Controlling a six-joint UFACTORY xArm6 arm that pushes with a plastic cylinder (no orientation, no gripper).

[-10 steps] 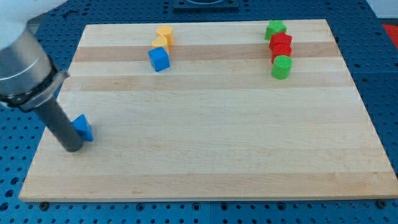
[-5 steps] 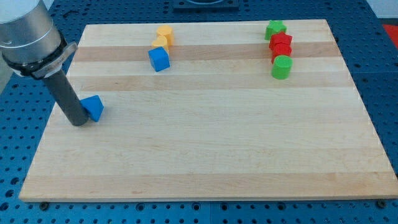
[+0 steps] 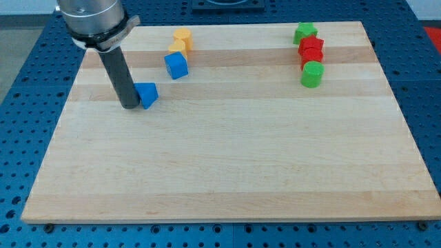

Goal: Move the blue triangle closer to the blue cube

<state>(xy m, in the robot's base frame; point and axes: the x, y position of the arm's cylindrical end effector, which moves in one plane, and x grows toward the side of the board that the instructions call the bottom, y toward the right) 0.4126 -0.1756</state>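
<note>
The blue triangle (image 3: 147, 94) lies on the wooden board (image 3: 227, 151) at the upper left. My tip (image 3: 129, 106) touches its left side. The blue cube (image 3: 176, 65) sits a short way up and to the right of the triangle, apart from it. The rod rises from the tip toward the view's top left.
Two orange blocks (image 3: 180, 40) sit just above the blue cube. At the upper right a green star-like block (image 3: 304, 32), two red blocks (image 3: 311, 50) and a green cylinder (image 3: 312, 74) stand in a column.
My tip has pushed the blue triangle up and to the right, from the board's left edge toward the blue cube. The other blocks have not moved.
</note>
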